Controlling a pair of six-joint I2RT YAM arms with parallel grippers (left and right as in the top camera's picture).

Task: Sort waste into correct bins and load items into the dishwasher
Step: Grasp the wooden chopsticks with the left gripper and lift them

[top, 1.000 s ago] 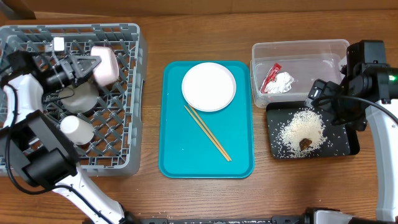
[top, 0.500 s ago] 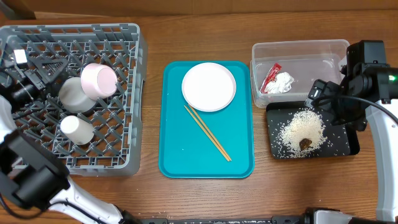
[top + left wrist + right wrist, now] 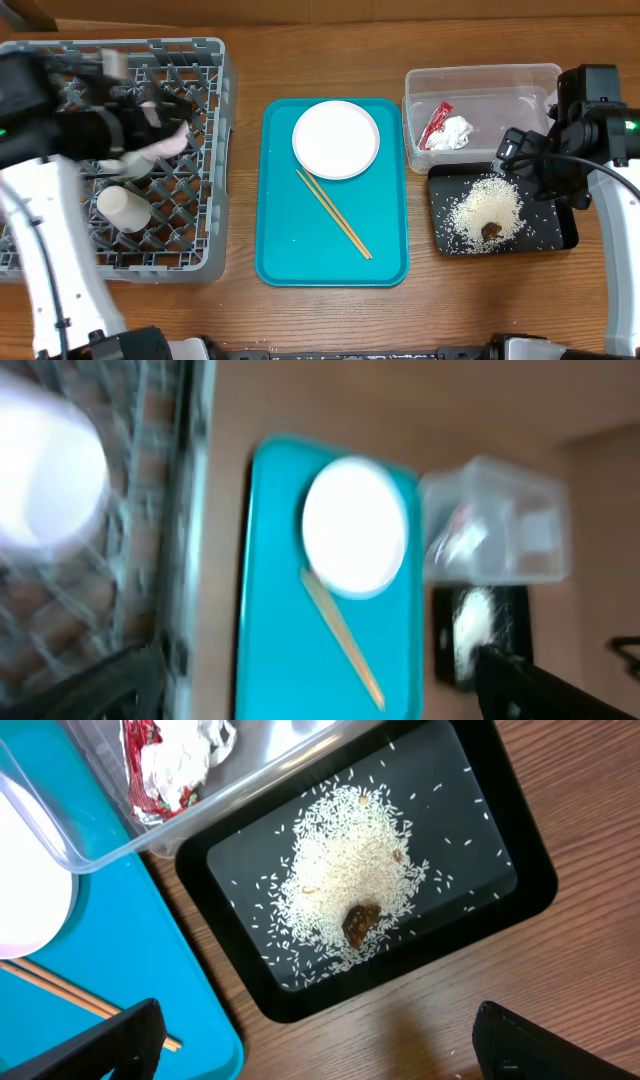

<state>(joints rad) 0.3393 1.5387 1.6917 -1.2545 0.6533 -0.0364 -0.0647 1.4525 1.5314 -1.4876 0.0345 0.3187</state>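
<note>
Red wrapper [image 3: 436, 122], tissue [image 3: 457, 133], rice [image 3: 487, 205]: binned, apparently. Leaves plate [image 3: 336, 139] and chopsticks [image 3: 333, 213] to put in the rack [image 3: 130, 46]. Holds nothing; left gripper [image 3: 315, 655], right gripper [image 3: 318, 1015] both spread wide.

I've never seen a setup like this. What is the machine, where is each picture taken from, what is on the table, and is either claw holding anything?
The machine is two robot arms at a wooden table, a left arm and a right arm. Each ends in a two-finger gripper. One picture looks straight down. The other two come from wrist cameras, so dark fingers frame their bottom edges.

The left gripper, blurred from above, is over the grey rack. The rack holds a white cup and a pinkish dish.

In the middle, a teal tray carries a round plate and chopsticks.

On the right, a clear tub holds a red wrapper and a tissue. The black tray holds rice and a brown lump.

The left gripper and the right gripper are both open and hold nothing.
</note>
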